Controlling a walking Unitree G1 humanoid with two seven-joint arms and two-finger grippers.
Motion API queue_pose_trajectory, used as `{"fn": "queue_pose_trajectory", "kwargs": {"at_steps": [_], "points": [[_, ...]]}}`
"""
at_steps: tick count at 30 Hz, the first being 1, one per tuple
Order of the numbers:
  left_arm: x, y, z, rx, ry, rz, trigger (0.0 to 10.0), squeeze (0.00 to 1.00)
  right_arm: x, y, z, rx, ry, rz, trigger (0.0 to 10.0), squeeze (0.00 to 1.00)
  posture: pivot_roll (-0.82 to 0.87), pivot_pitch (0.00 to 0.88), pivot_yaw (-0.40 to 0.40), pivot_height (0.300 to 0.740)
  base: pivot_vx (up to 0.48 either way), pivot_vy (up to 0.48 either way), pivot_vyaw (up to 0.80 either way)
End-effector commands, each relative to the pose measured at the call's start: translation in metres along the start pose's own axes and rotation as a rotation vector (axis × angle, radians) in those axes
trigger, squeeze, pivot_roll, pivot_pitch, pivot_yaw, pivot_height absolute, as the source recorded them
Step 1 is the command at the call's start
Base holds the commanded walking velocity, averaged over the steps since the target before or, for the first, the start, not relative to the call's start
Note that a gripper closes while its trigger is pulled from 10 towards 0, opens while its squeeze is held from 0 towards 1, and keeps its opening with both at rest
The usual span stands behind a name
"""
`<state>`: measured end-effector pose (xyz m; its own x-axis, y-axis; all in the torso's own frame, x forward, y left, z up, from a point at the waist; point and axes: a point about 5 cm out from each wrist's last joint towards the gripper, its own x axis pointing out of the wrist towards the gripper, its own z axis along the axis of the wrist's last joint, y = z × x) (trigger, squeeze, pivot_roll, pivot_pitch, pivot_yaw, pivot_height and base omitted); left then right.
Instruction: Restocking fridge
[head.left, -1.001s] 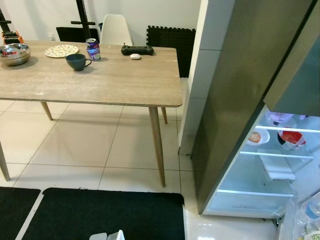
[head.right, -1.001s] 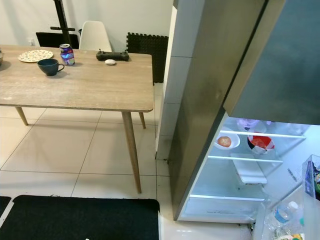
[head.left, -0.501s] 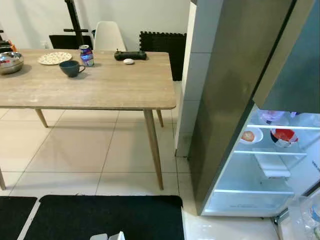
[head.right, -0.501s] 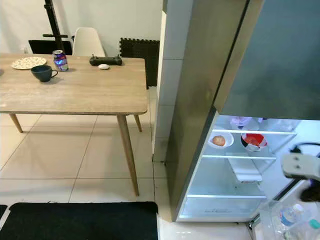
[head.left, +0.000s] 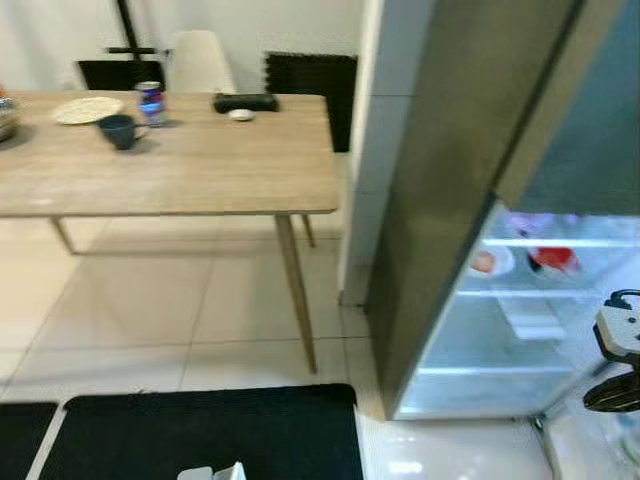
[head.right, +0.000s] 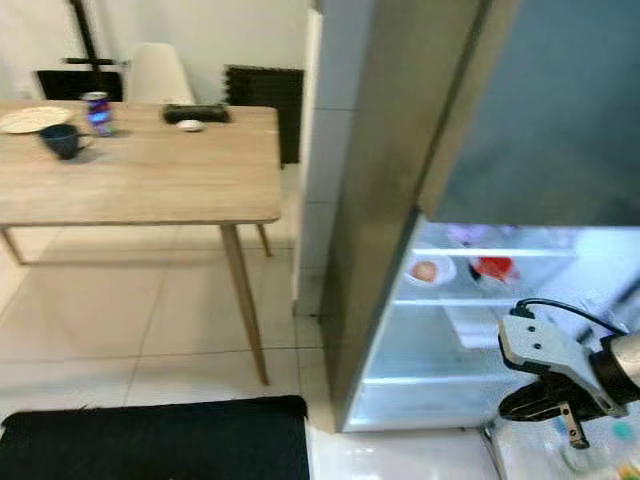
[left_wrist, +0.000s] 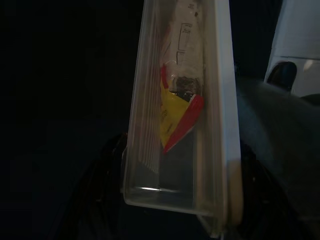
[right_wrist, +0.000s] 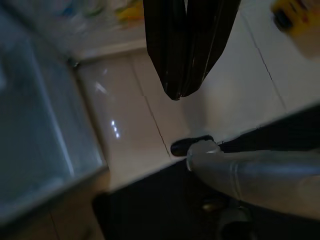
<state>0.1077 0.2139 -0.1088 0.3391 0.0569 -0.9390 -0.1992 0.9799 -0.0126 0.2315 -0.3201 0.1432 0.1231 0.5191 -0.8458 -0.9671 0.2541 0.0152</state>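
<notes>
A clear plastic container with a red and yellow packet inside sits between the black fingers of my left gripper, which is shut on it. Its pale corner pokes up at the bottom edge of the left eye view. The fridge stands open on the right, with lit shelves holding a small white bowl and a red bowl. My right arm is raised low in front of the fridge. Its gripper is shut and empty, over the glossy floor tiles.
A wooden table stands to the left with a dark cup, a can, a plate and a black controller. A black mat lies at my feet. A white chair stands behind the table.
The view has swung right and blurred, so the table slid left in the picture. My right arm has moved in front of the lower fridge.
</notes>
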Motion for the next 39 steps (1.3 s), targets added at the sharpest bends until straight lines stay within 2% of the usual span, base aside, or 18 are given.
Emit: {"fn": "queue_pose_trajectory", "kwargs": {"at_steps": [1,2,4,8,10,15,17,21,25,26,33,39], "points": [[0.001,-0.012,0.003,-0.007,-0.011,-0.053,10.0,0.0,0.034,0.008,-0.025,0.116,0.048,-0.018,10.0,0.0,-0.11,0.0,-0.074,0.74,0.0,0.0,-0.79],[0.001,-0.012,0.003,-0.009,-0.013,-0.053,10.0,0.0,0.051,0.011,-0.039,0.188,0.054,-0.049,10.0,0.0,-0.09,0.0,-0.075,0.74,0.0,0.0,-0.8],[0.001,-0.012,0.004,-0.01,-0.015,-0.052,10.0,0.0,0.075,0.019,-0.055,0.295,0.046,-0.083,10.0,0.0,-0.09,0.0,-0.07,0.74,0.0,0.0,-0.8],[0.001,-0.01,0.005,-0.009,-0.016,-0.05,10.0,0.0,0.087,0.027,-0.062,0.362,0.017,-0.09,10.0,0.0,-0.09,0.0,-0.068,0.74,0.0,0.0,-0.8],[0.001,-0.009,0.005,-0.004,-0.016,-0.046,10.0,0.0,0.101,0.038,-0.068,0.422,0.003,-0.091,10.0,0.0,-0.09,0.0,-0.063,0.74,0.0,0.0,-0.8],[0.001,-0.008,0.006,0.011,-0.017,-0.044,10.0,0.0,0.108,0.042,-0.063,0.429,-0.039,-0.085,10.0,0.0,-0.09,0.0,-0.059,0.74,0.0,0.0,-0.8],[0.001,-0.007,0.007,0.021,-0.017,-0.045,10.0,0.0,0.109,0.038,-0.058,0.425,-0.077,-0.108,10.0,0.0,-0.09,0.0,-0.054,0.74,0.0,0.0,-0.8],[0.001,-0.009,0.009,0.064,-0.022,-0.051,10.0,0.0,0.109,0.019,-0.041,0.399,-0.184,-0.208,10.0,0.0,-0.09,0.0,-0.052,0.74,0.0,0.0,-0.8],[0.001,-0.01,0.01,0.07,-0.026,-0.054,10.0,0.0,0.108,0.015,-0.035,0.385,-0.217,-0.226,10.0,0.0,-0.09,0.0,-0.05,0.74,0.0,0.0,-0.8],[0.001,-0.011,0.012,0.076,-0.031,-0.061,10.0,0.0,0.107,0.007,-0.022,0.355,-0.287,-0.272,10.0,0.0,-0.09,0.0,-0.049,0.74,0.0,0.0,0.0],[0.002,-0.012,0.013,0.105,-0.034,-0.072,10.0,0.0,0.106,-0.007,0.001,0.339,-0.418,-0.38,10.0,0.0,-0.09,0.0,-0.047,0.74,0.0,-0.047,0.0],[0.002,-0.013,0.014,0.124,-0.034,-0.077,10.0,0.0,0.114,-0.018,0.011,0.345,-0.454,-0.485,10.0,0.0,-0.09,0.0,-0.047,0.74,0.0,-0.424,0.0]]}}
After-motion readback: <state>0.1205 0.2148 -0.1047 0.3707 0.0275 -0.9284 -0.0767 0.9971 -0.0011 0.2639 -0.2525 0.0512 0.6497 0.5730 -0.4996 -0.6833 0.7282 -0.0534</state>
